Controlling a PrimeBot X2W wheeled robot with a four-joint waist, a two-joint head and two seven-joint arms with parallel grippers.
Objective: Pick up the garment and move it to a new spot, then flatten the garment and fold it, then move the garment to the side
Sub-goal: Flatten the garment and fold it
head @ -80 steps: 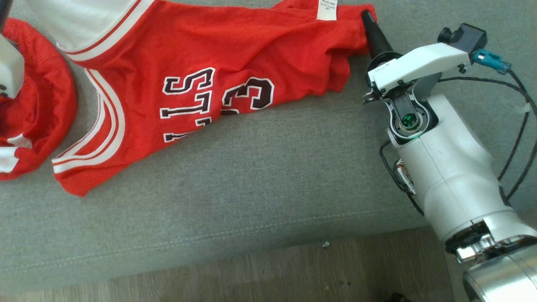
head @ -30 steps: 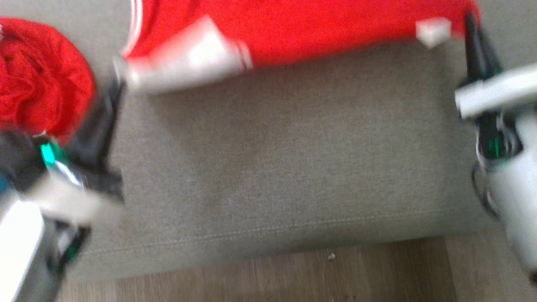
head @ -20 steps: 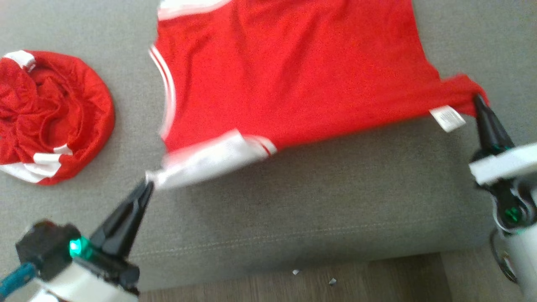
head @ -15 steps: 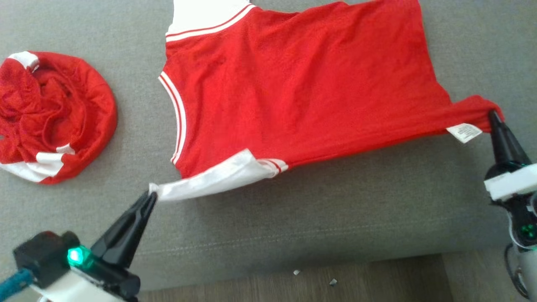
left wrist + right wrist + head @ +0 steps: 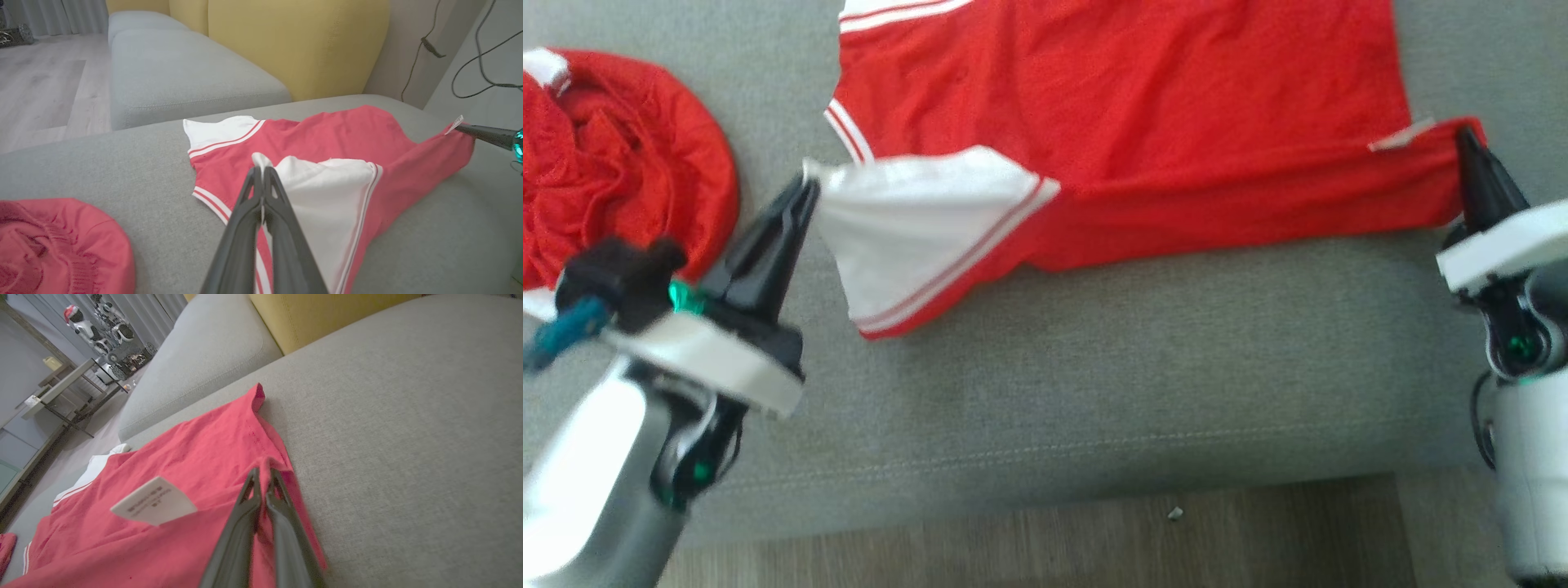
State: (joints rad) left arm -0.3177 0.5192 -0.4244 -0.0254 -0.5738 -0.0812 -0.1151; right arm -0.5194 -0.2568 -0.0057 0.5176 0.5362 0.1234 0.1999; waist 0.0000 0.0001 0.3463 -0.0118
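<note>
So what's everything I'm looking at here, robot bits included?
jersey: one, red with white trim, spread on the sofa seat
crumpled garment: one, red with white bits, on the seat to the robot's left of the jersey
label: one, white, on the jersey near the right pincer
sofa seat: one, grey, under both garments
back cushions: several, yellow, behind the seat
floor: one, wood-look brown, in front of the sofa
left pincer: one, black, shut on the jersey's white corner
right pincer: one, black, shut on the jersey's red hem corner
</note>
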